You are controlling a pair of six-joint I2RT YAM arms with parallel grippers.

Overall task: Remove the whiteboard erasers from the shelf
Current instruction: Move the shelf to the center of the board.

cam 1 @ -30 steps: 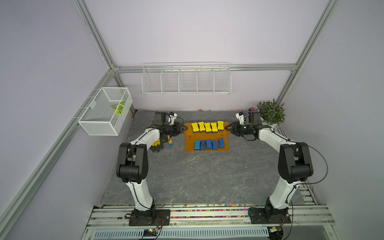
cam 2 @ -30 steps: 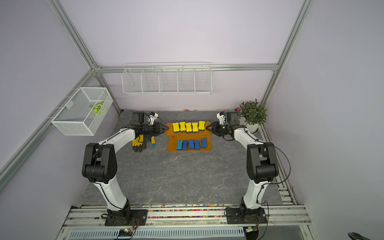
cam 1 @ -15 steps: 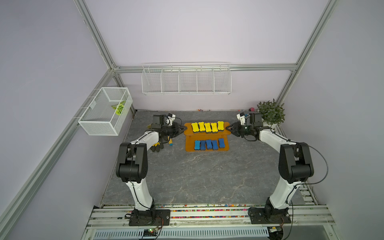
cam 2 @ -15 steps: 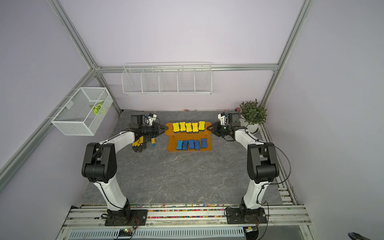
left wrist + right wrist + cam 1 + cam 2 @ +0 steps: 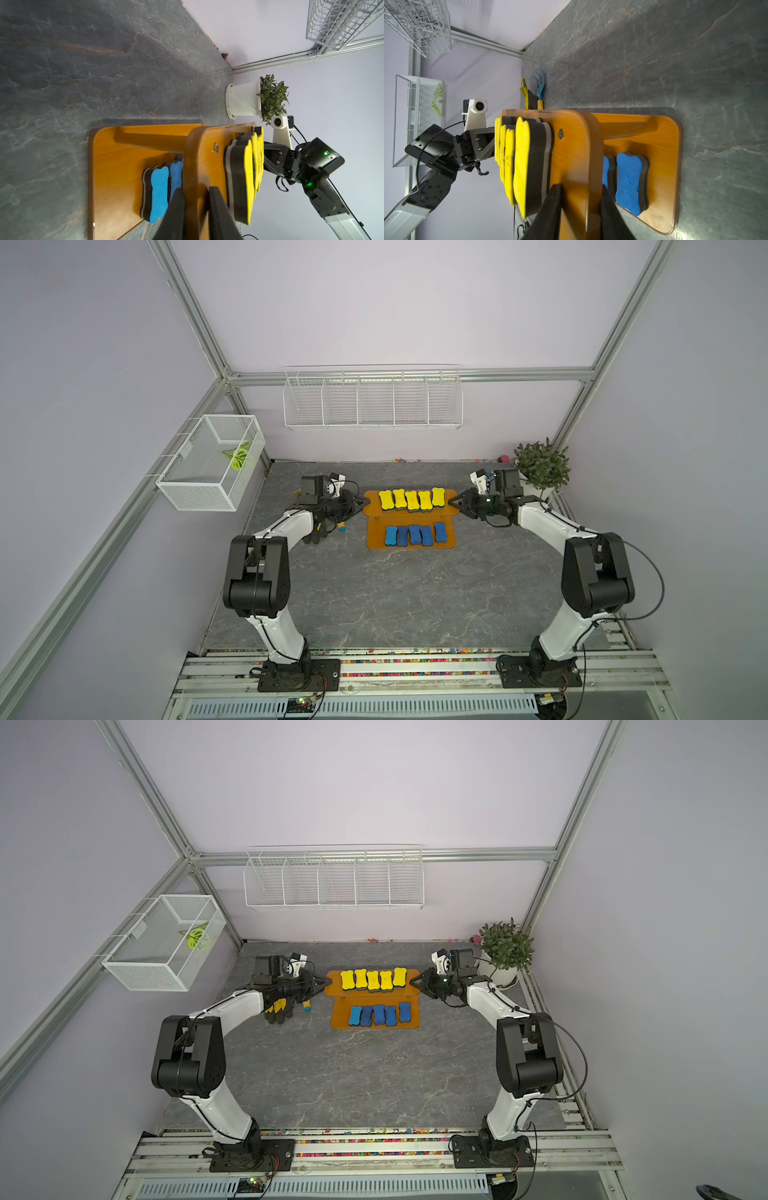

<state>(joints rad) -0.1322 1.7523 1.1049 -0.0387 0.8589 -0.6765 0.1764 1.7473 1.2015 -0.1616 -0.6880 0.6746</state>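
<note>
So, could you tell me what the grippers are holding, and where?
The shelf, by its top board: left gripper one end, right gripper the other.

Potted plant point(image 5: 541, 466), yellow glove point(image 5: 276, 1007), wire basket point(image 5: 199, 493)

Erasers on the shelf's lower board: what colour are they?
The lower-board erasers are blue on top with dark undersides, best seen in the right wrist view.

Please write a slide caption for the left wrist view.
Left gripper closed on the shelf top board, beside yellow erasers; blue erasers below.
</note>
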